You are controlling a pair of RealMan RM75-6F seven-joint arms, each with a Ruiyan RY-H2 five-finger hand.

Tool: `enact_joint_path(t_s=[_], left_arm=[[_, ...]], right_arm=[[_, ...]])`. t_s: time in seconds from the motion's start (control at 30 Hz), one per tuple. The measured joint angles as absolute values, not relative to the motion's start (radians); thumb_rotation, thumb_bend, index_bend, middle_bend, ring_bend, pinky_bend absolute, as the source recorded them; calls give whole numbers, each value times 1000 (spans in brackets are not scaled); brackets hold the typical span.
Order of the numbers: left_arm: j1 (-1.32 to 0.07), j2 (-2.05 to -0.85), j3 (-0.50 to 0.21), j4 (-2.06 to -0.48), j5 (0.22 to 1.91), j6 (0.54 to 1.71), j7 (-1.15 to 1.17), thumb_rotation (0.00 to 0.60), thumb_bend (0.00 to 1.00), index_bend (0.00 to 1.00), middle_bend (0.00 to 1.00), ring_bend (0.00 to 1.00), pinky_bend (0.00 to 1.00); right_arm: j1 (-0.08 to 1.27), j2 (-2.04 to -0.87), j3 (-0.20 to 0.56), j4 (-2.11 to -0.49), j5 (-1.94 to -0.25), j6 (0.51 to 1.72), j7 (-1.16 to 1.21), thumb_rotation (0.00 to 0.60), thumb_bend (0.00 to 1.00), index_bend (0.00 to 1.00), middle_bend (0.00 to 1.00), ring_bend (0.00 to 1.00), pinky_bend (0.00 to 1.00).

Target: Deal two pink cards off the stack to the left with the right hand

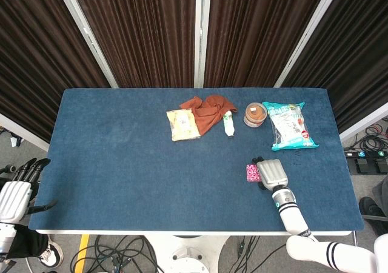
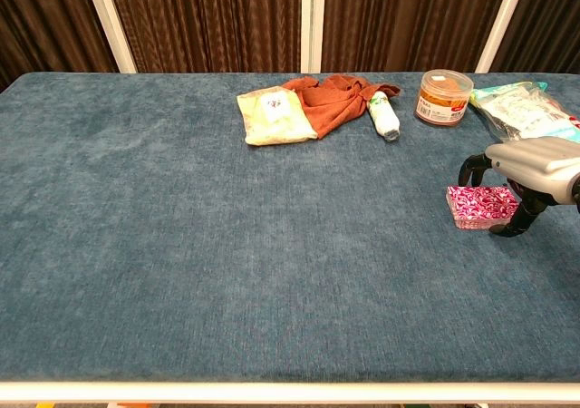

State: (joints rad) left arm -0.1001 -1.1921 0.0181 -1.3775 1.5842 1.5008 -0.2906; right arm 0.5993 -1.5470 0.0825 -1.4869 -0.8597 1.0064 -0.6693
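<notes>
Pink patterned stack of cards (image 2: 480, 206) lying flat on blue napped table cloth (image 1: 121, 158), near right front of table. Rectangular block, low, speckled magenta and white on top face. Right hand (image 2: 530, 177) directly over right part of stack: grey hard-shell back, black curled fingers (image 2: 471, 165) arched down around stack edges, thumb tip planted on cloth at near side. Contact with cards probable; firm grip not confirmed, no card lifted clear of stack in either view. Left hand (image 1: 15, 191) off table at left front edge, white shell, dark fingers spread apart, holding nothing.

Further back, centre: rust-coloured crumpled towel (image 2: 331, 95), soft folds; pale yellow flat packet (image 2: 272, 116) touching its left side; small white bottle (image 2: 384, 118) lying on its side against right edge. Round jar (image 2: 444, 95) with orange contents beside it, then crinkled teal-and-white snack bag (image 1: 290, 124) at right.
</notes>
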Motion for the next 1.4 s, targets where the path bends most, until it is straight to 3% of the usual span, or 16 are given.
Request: enact_joint_path(t_s=[1.4], left_arm=[[-102,-1190,18,-1383,1591,1500,-288,600,16,92,100,0,127]], right_arm=[[603,-1549,80,-1494,-861,1056,-667,600,203,413,375,764,877]])
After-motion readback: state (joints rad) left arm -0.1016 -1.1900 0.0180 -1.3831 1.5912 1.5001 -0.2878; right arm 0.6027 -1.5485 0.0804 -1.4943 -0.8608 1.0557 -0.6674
